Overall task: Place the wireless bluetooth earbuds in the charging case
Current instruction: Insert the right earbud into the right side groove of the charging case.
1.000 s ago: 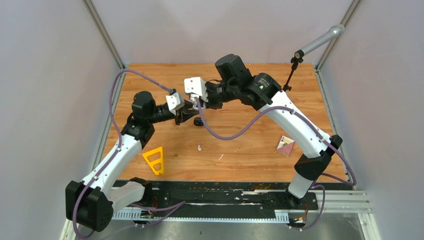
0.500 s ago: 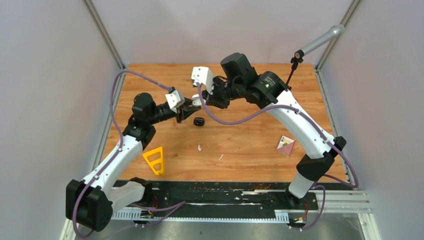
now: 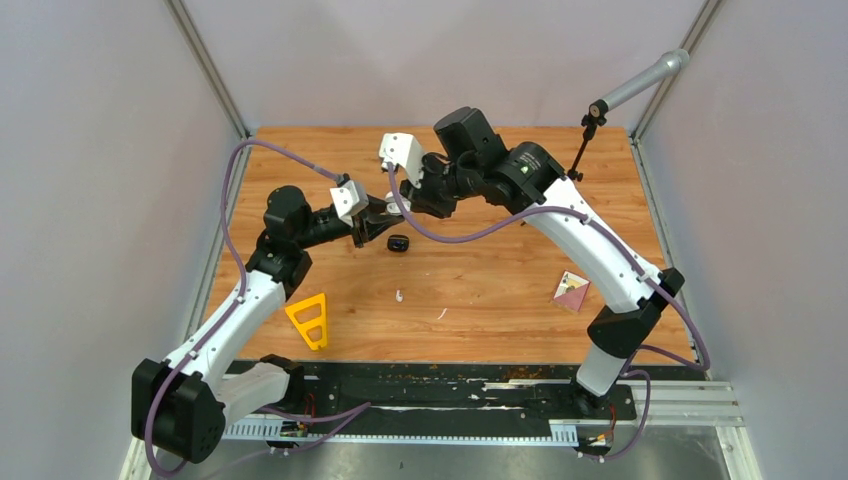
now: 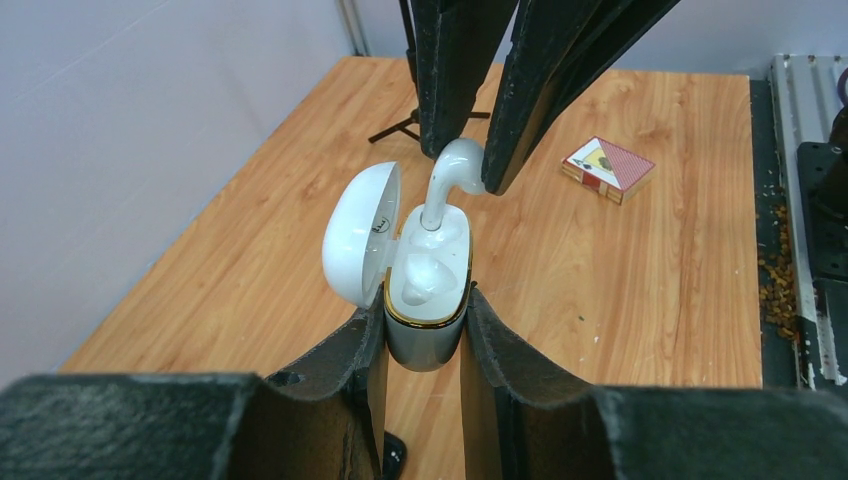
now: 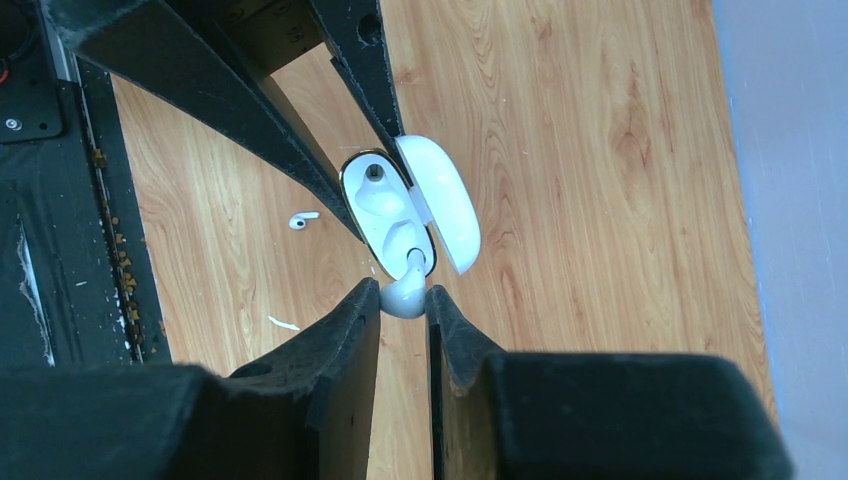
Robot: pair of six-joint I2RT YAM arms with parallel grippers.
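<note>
The left end effector (image 4: 424, 305) was clamped across the lower body of the white charging case (image 4: 428, 350), holding it upright in the air over the far half of the table, somewhat nearer the left edge than the right. The case's lid (image 4: 360, 245) stood hinged open to one side. The right end effector (image 5: 404, 300) was pinched shut on the bulbous head of a white earbud (image 5: 405, 290). The earbud's stem pointed down into the case, with its tip at the mouth of one well. Whether the stem had begun to seat could not be told. The other well looked empty.

The earbud appeared very light, rigid and glossy. Its rounded head gave the pads little flat surface, so it would probably swivel or squirt out under a hard squeeze. A light grip across the head seemed right, since it left the whole stem free to slide in. The stem would likely need to line up closely with the well before any push.

The case looked like a hard, smooth, slippery shell. It seemed best gripped across its broad sides below the gold rim, clear of the hinge and lid.

A second white earbud (image 5: 300, 218) lay loose on the table toward the middle, near a thin white sliver (image 5: 283, 323). A small black case (image 3: 398, 243) sat on the table just beside the two arms' meeting point.
</note>
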